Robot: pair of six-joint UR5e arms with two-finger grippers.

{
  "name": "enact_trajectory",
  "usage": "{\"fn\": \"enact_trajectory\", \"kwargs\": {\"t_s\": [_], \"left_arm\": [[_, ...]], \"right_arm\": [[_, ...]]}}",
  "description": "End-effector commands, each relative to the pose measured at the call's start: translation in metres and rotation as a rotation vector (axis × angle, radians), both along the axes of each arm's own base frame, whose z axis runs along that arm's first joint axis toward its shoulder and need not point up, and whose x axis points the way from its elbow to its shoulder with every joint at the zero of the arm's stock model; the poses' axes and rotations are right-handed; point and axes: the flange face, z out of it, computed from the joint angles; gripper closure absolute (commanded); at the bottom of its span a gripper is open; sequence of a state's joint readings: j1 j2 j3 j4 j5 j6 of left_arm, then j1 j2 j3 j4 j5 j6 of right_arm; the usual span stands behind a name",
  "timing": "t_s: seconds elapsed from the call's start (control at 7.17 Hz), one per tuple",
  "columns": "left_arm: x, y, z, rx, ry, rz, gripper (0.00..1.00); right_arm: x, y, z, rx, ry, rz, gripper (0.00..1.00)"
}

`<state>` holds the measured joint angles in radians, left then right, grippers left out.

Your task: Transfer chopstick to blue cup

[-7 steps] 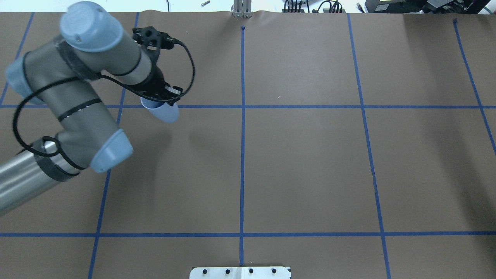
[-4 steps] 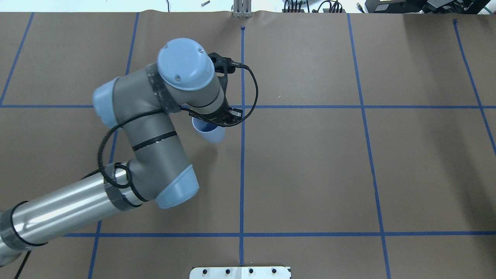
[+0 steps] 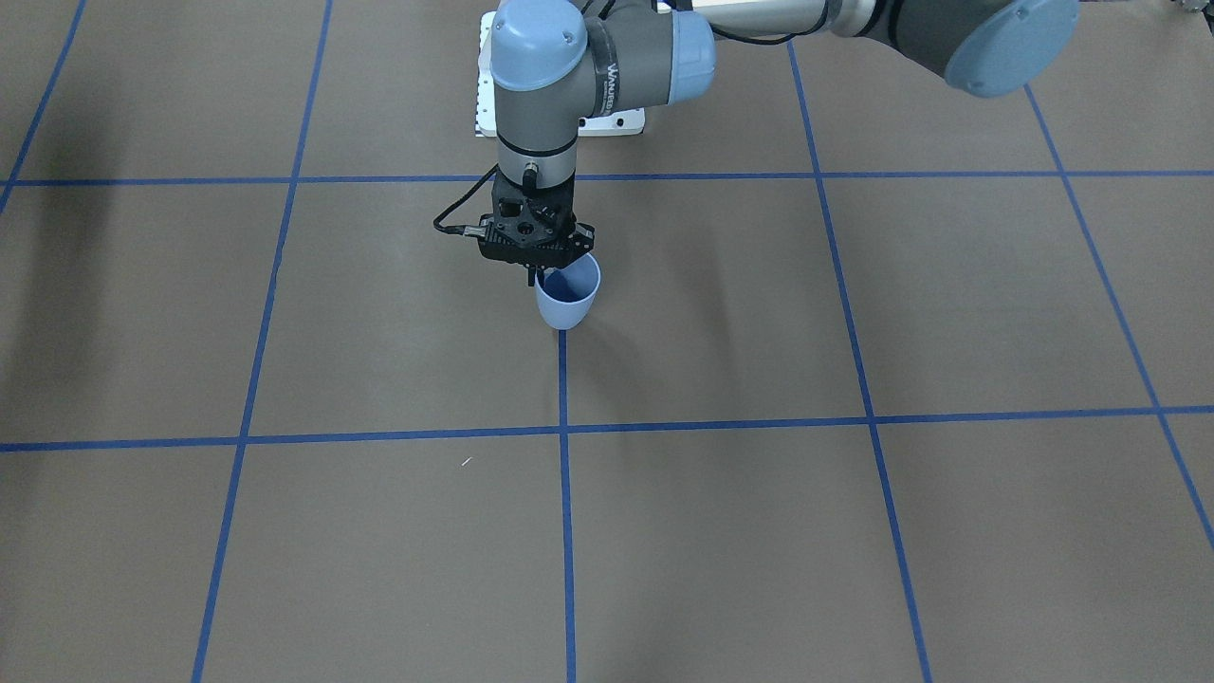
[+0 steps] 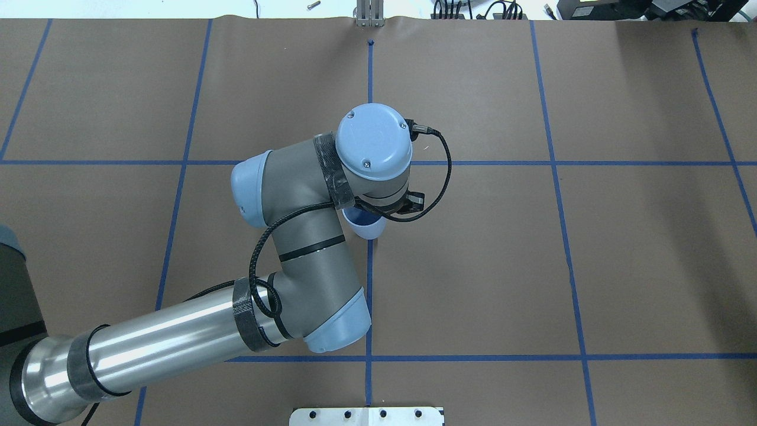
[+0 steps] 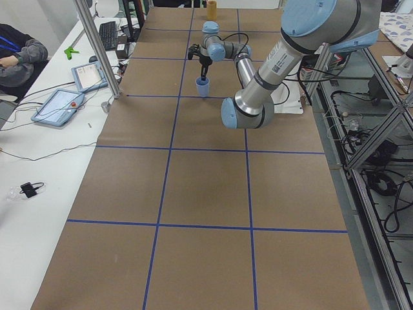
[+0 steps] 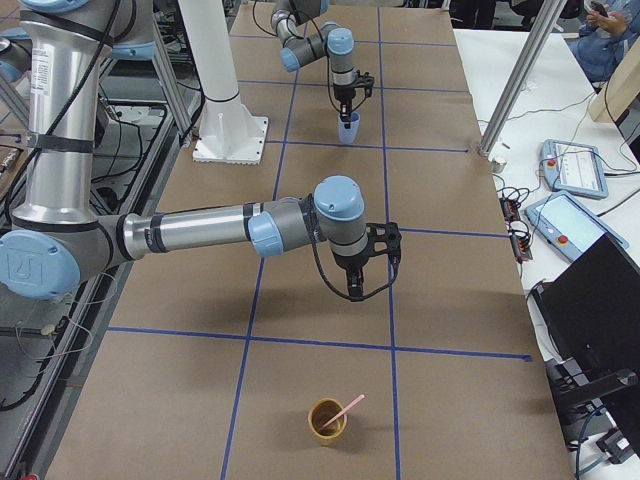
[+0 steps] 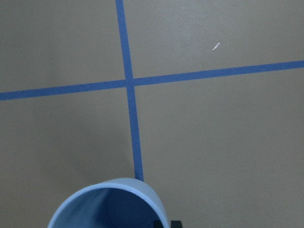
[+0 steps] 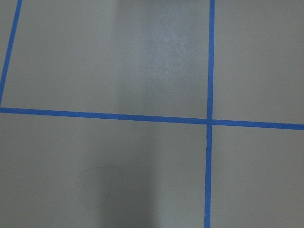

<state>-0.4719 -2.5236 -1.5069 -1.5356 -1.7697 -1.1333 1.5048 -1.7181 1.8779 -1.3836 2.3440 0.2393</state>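
Light-blue plastic, smooth and tapering, the blue cup (image 3: 567,302) is at the table's middle over a blue tape line (image 3: 563,379), and its darker inside shows. The left gripper (image 3: 537,274) pinches its rim, jaws closed on the wall. The pale pink chopstick (image 6: 347,407) leans in a mustard-brown cup (image 6: 327,422) at the far right end. The right gripper (image 6: 354,292) hangs over brown paper (image 6: 440,300); I cannot tell how far its fingers are parted.

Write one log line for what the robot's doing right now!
left gripper: grips blue cup rim | right gripper: state unclear | chopstick: leaning in brown cup
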Motion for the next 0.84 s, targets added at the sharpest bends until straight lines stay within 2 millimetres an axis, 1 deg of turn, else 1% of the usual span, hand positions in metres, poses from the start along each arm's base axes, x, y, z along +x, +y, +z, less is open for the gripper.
{"fn": "enact_trajectory", "kwargs": {"t_s": [0.0,0.14,0.28,0.42,0.56,0.7], "left_arm": [[0.006,0.004,0.004,0.020,-0.018,-0.017,1.00],[0.008,0.006,0.004,0.021,-0.018,-0.015,1.00],[0.014,0.015,0.006,0.022,-0.021,-0.002,1.00],[0.017,0.019,0.006,0.023,-0.021,0.003,1.00],[0.017,0.019,0.006,0.025,-0.021,0.005,0.87],[0.016,0.019,0.005,0.026,-0.019,0.005,0.59]], "right_arm": [[0.000,-0.001,-0.001,0.001,0.000,0.000,0.00],[0.000,0.000,0.001,-0.002,0.000,0.000,0.00],[0.000,-0.001,0.000,0.000,-0.001,-0.001,0.00],[0.000,0.000,0.001,-0.003,-0.001,-0.001,0.00],[0.000,-0.001,0.002,-0.002,-0.001,-0.002,0.00],[0.000,-0.001,0.001,-0.004,-0.003,-0.001,0.00]]}}
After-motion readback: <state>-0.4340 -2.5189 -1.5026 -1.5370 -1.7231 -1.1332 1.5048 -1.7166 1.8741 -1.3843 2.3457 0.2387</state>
